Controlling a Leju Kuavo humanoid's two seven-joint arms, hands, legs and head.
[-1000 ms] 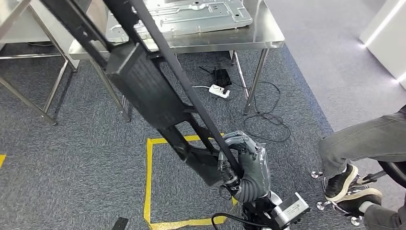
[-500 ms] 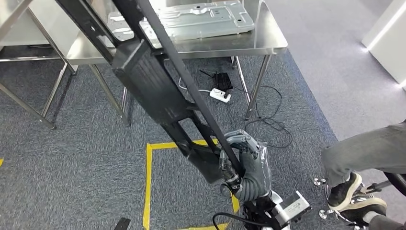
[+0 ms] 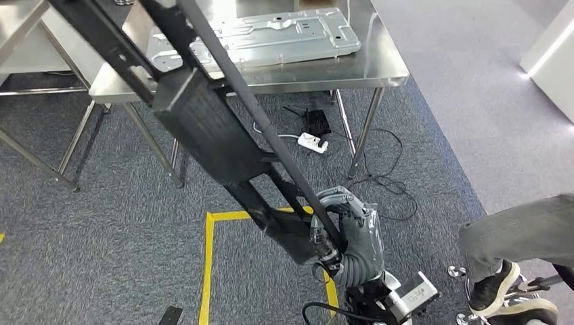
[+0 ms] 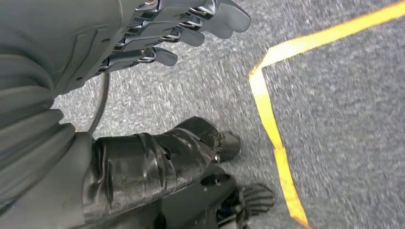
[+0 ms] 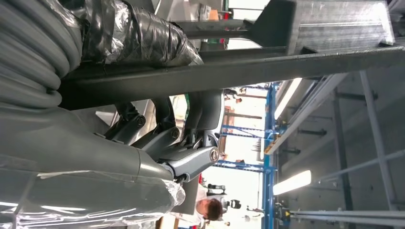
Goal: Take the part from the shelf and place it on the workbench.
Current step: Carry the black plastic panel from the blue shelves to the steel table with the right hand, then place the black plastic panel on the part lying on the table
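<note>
Carpet of speckled grey (image 3: 101, 250) covers the floor, with a stainless-steel counter (image 3: 379, 64) standing at the far side. On that counter lies a flat, pressed silver metal panel (image 3: 271, 37). Across the middle of the head view slants the long black frame-shaped part (image 3: 203, 128), running from the far left down to the near right, raised off the floor and apart from the counter. The right hand (image 3: 348, 237) grips its lower end, fingers (image 5: 167, 138) wrapped around a bar. The left hand (image 4: 157, 33) hangs over the carpet, fingers (image 4: 191, 36) extended, holding nothing. Yellow tape (image 3: 206, 271) marks the floor. A seated person's grey trouser leg (image 3: 521, 233) shows at the right. A white power strip (image 3: 313, 143) lies under the counter.
</note>
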